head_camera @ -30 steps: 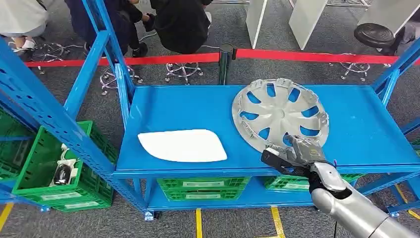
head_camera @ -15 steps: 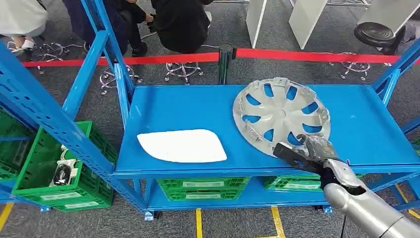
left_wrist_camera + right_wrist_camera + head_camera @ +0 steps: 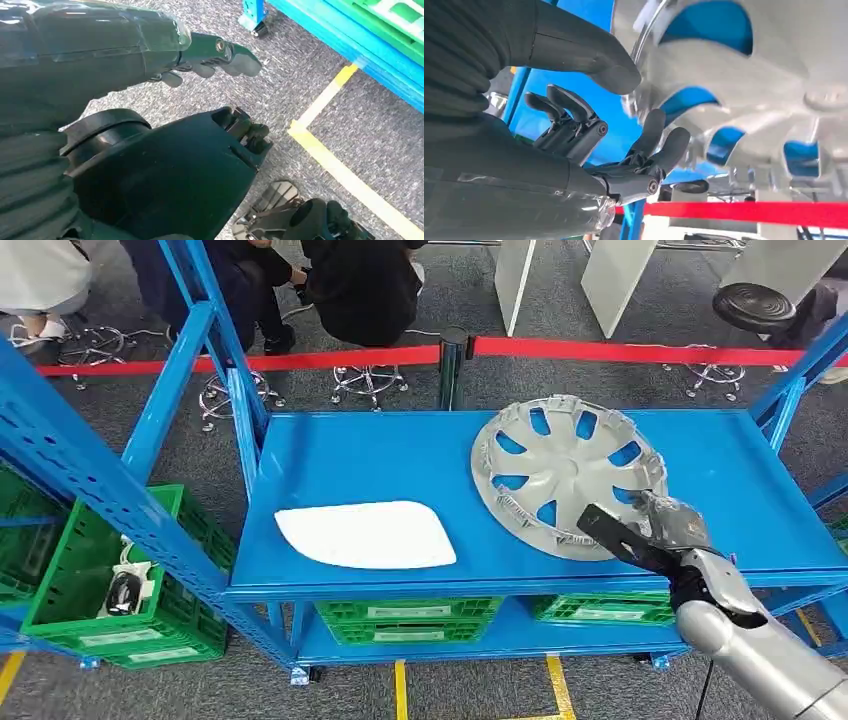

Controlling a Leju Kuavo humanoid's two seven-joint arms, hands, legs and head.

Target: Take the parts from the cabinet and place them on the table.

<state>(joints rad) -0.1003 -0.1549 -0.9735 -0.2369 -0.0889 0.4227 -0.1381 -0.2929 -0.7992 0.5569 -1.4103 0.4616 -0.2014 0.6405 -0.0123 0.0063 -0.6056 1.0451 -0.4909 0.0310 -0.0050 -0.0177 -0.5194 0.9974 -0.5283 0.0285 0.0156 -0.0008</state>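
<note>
One hand — the right hand [image 3: 668, 523] — is sitting at the near rim of the silver hubcap [image 3: 565, 472], its fingers [image 3: 659, 145] spread apart and gripping nothing, thumb arching beside the cap's edge. That hubcap is lying flat on the blue table [image 3: 400, 465], with a white panel [image 3: 364, 534] resting well apart from it. Judging by this, the placing step is finishing — the next move is calling for pulling the arm clear and going for another part. The left hand [image 3: 210, 55] is hanging over the floor, fingers loose and empty.
</note>
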